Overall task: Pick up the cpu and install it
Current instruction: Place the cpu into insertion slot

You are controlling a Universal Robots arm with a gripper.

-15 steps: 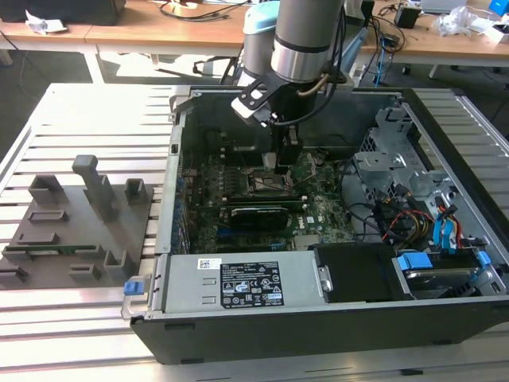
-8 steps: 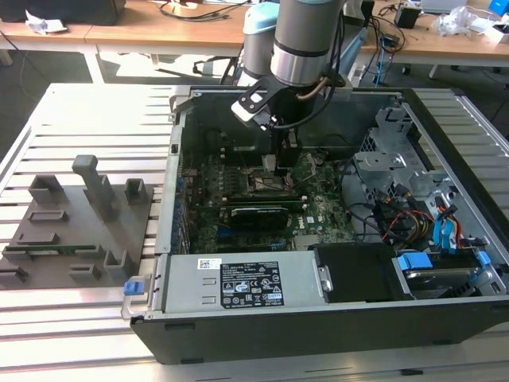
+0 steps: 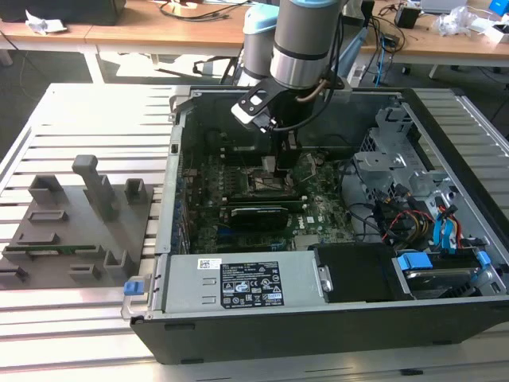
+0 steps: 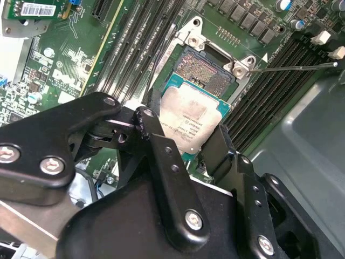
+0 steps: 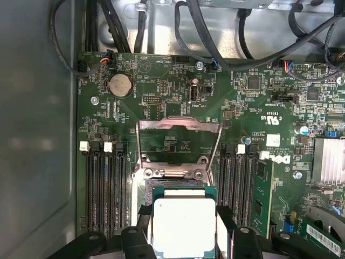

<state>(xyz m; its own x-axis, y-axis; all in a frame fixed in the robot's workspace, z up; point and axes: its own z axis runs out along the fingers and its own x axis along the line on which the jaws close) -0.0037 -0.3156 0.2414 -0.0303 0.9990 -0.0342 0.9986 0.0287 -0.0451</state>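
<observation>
1. Grasp: the fingers of the gripper pinch the cpu by 2 opposite edges. The chip hangs metal top up, just over the open socket, and appears not yet seated.
2. Judged requirement: square the chip's edges to the socket frame and lower it straight, without sideways slide, since contact pins likely bend easily. Keep clear of the raised load plate and the memory slots flanking the socket.
3. Pose: the arm enters the computer case vertically, wrist pointing down at the motherboard. In the exterior view, the drive bays lie at 3 o'clock of the gripper. The grey fixture on the worktop lies at 9 o'clock.
</observation>
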